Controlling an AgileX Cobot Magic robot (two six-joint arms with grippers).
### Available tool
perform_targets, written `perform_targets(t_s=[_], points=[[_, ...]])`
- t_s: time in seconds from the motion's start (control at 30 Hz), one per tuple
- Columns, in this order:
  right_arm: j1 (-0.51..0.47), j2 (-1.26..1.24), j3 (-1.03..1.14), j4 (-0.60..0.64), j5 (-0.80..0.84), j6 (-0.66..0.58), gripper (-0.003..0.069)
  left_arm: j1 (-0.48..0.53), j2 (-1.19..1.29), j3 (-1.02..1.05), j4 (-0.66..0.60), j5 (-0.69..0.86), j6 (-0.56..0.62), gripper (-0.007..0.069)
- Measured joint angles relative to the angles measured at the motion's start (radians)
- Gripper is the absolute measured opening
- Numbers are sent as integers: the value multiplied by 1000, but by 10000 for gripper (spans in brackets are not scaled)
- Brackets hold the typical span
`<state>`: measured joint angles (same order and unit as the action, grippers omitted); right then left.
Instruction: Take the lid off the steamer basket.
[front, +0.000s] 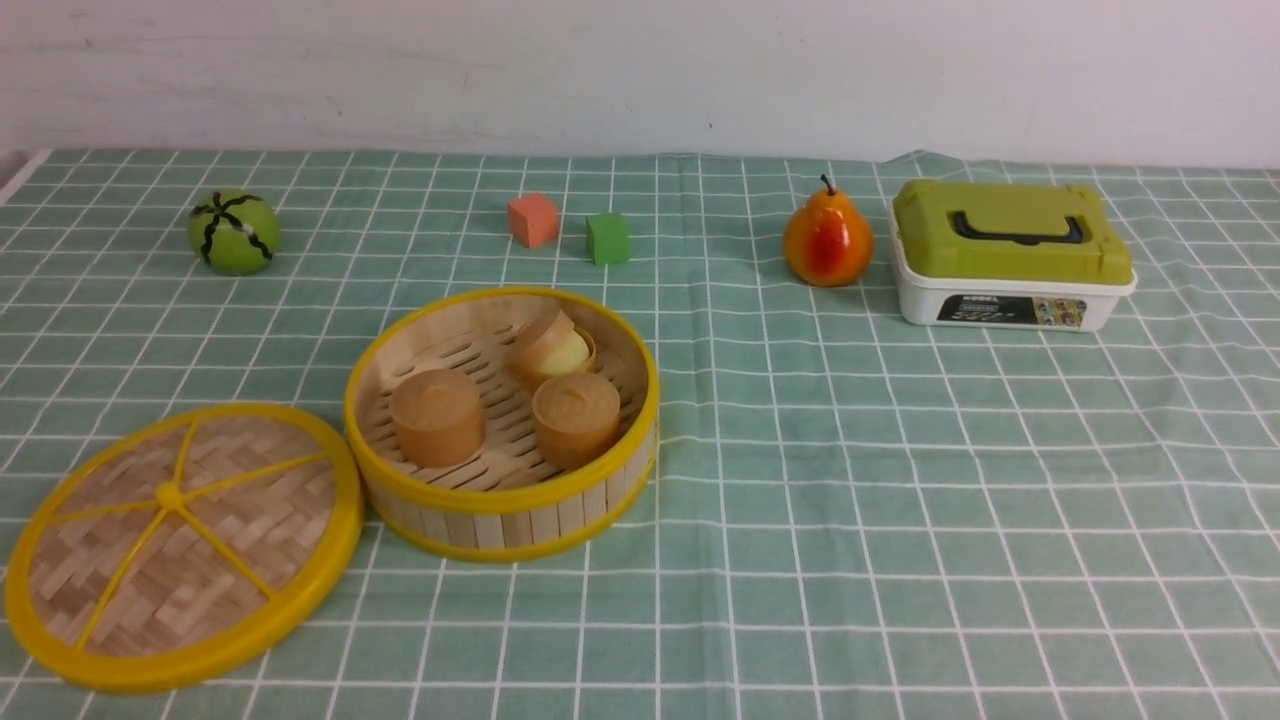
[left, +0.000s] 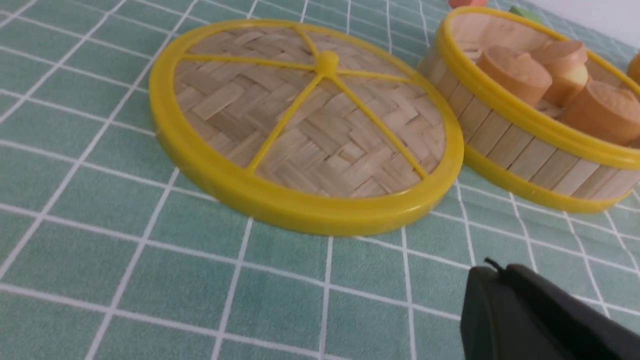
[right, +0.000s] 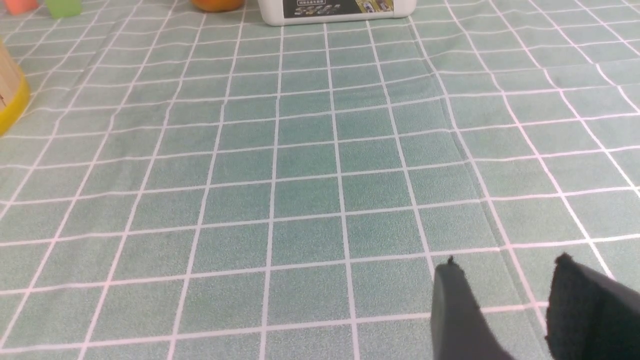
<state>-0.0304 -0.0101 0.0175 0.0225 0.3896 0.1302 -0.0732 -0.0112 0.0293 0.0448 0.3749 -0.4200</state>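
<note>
Tan herringbone, yellow-rimmed lid (front: 185, 545); green-checked cloth (front: 900, 480)

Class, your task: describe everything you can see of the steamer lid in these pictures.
The lid is a flat round disc of woven tan bamboo strips framed by a thick yellow plastic rim, with thin yellow spokes meeting at a small centre knob. It is off the steamer basket, resting on the green checked tablecloth close beside the basket, on its left. No hand holds it.

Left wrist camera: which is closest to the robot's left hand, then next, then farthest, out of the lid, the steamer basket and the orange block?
1. The lid, flat on the cloth, just ahead of the left hand.
2. The steamer basket, beside the lid, open.
3. The orange block, beyond the basket.
</note>
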Motion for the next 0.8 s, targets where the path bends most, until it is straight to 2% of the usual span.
perform_targets(t_s=[0.8], points=[[0,0,0,0,0,0,242,0,0,0,0,10,0,22]])
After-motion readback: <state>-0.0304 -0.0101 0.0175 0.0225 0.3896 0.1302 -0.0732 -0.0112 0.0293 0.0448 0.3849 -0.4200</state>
